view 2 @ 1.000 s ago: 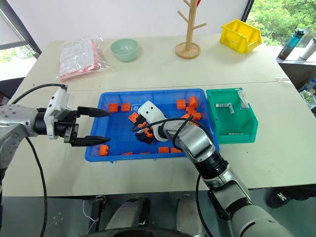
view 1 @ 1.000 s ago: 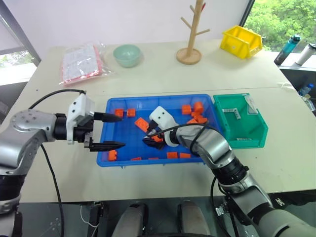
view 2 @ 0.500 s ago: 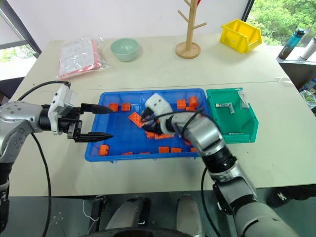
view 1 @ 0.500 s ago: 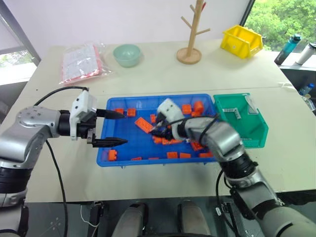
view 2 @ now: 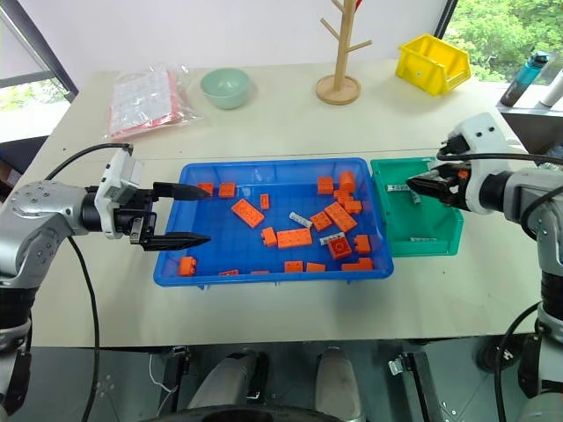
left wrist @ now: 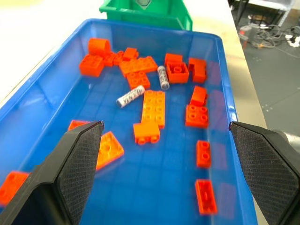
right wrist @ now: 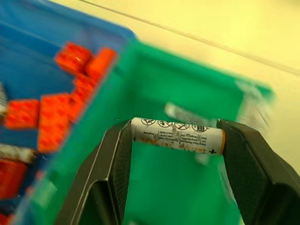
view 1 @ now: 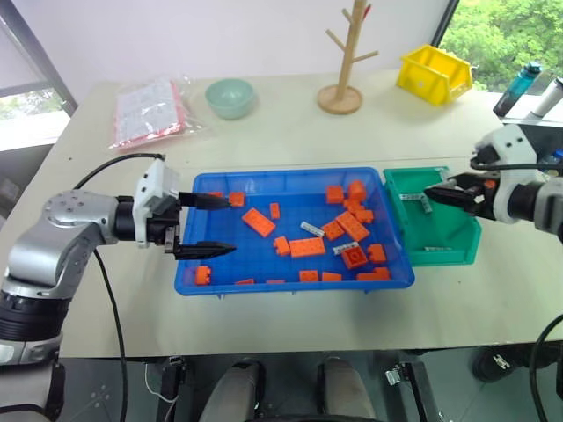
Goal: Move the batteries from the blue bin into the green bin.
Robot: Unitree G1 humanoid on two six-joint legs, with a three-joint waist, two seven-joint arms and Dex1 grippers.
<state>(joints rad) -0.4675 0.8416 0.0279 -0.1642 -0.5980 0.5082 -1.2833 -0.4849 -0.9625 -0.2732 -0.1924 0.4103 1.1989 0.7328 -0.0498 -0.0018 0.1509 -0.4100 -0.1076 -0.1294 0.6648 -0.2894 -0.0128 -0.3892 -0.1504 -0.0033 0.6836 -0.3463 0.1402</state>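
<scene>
The blue bin (view 1: 290,286) holds several orange bricks and two batteries (view 1: 311,229) (left wrist: 131,95) lying near its middle. My left gripper (view 1: 215,226) hangs open just inside the bin's left end, with nothing between its fingers. Against the blue bin's right side stands the green bin (view 1: 444,239), with three batteries (view 2: 413,198) lying on its floor. My right gripper (view 1: 437,195) hovers over the green bin, shut on a white battery (right wrist: 177,135) held crosswise between its fingers.
At the back of the table stand a yellow bin (view 1: 431,75), a wooden mug tree (view 1: 339,88), a pale green bowl (view 1: 229,97) and a plastic bag (view 1: 148,110). Bottles (view 1: 515,88) stand beyond the table's right edge.
My right gripper has risen out of the blue bin with a battery and swung right to above the green bin. The left gripper has barely moved.
</scene>
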